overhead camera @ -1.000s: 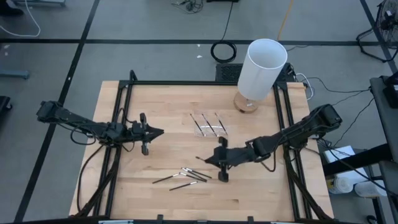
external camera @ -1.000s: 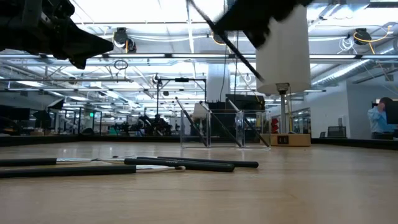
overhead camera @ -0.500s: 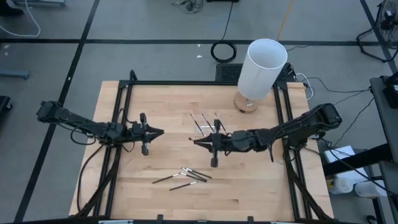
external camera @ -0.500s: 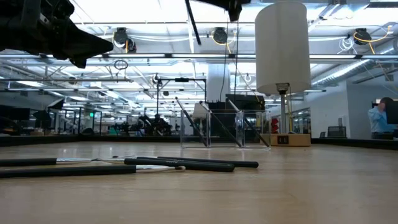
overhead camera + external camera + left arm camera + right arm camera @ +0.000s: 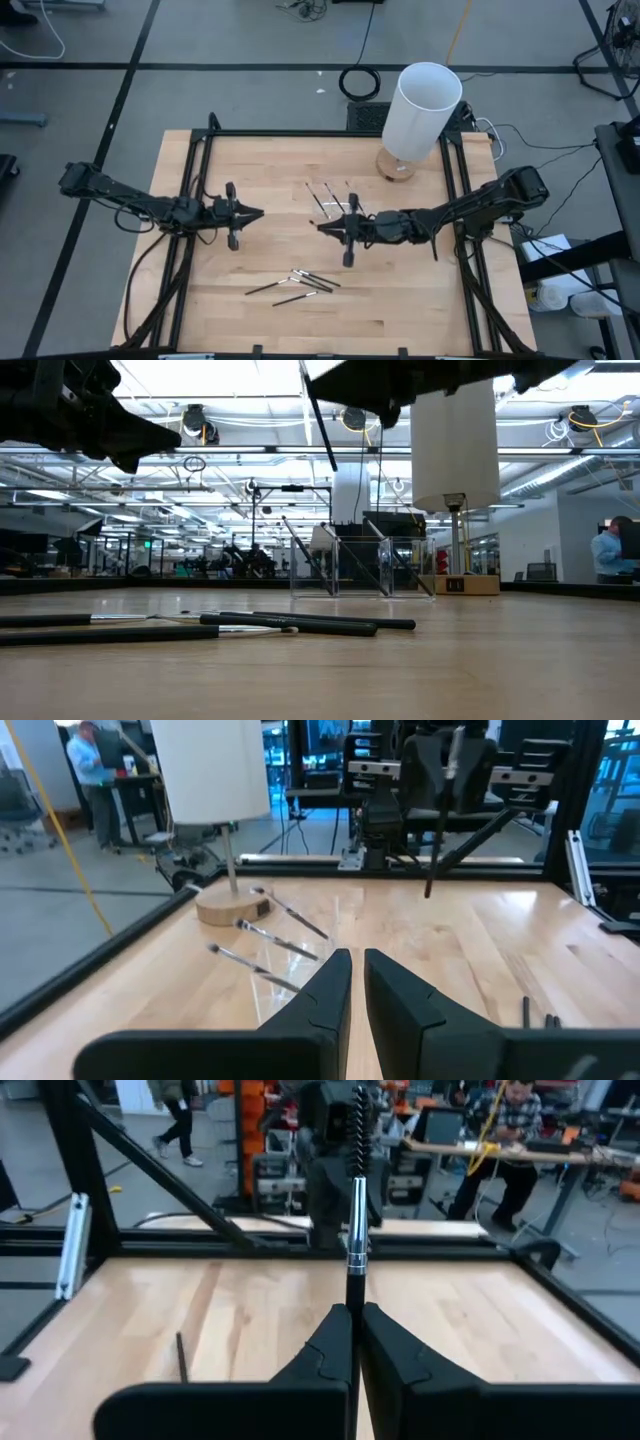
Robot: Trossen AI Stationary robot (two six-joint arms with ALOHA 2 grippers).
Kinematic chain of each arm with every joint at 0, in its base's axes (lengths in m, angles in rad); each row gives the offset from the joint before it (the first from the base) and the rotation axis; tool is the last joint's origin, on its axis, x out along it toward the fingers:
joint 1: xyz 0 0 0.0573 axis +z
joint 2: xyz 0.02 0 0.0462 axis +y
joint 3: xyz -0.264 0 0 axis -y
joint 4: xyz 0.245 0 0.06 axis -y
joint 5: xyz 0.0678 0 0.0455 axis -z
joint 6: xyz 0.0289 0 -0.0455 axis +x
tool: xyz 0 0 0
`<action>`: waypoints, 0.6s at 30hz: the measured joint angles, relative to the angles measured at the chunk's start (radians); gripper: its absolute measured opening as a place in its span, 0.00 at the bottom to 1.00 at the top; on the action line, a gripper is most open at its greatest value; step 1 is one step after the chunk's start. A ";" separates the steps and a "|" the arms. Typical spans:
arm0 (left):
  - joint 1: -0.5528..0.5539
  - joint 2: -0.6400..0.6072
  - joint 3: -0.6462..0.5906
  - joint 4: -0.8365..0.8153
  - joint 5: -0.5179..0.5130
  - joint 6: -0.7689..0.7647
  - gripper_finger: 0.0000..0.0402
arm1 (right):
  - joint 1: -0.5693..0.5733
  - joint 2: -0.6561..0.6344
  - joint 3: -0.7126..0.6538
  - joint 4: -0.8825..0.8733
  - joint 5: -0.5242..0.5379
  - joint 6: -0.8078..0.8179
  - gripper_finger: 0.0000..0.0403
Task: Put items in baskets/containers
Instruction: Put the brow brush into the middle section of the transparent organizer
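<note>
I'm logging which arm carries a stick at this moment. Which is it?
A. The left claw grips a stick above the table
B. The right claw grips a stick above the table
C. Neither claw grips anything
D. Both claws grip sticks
B: the right claw is closed on a dark, silver-banded stick and held near the clear tray, while the left claw holds nothing.

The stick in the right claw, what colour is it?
Black stick with a silvery band, clearest in the right wrist view.
</note>
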 joint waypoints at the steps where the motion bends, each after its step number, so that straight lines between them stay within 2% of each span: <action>1: 0.000 0.000 0.000 -0.005 0.002 -0.010 0.10 | 0.002 0.000 -0.007 0.000 0.002 0.009 0.00; 13: 0.001 0.000 0.000 0.013 0.002 0.019 0.10 | 0.032 0.000 -0.032 0.001 0.004 0.034 0.00; 18: 0.001 0.000 0.000 0.022 -0.024 0.020 0.10 | -0.012 -0.027 -0.033 0.069 0.025 -0.062 0.00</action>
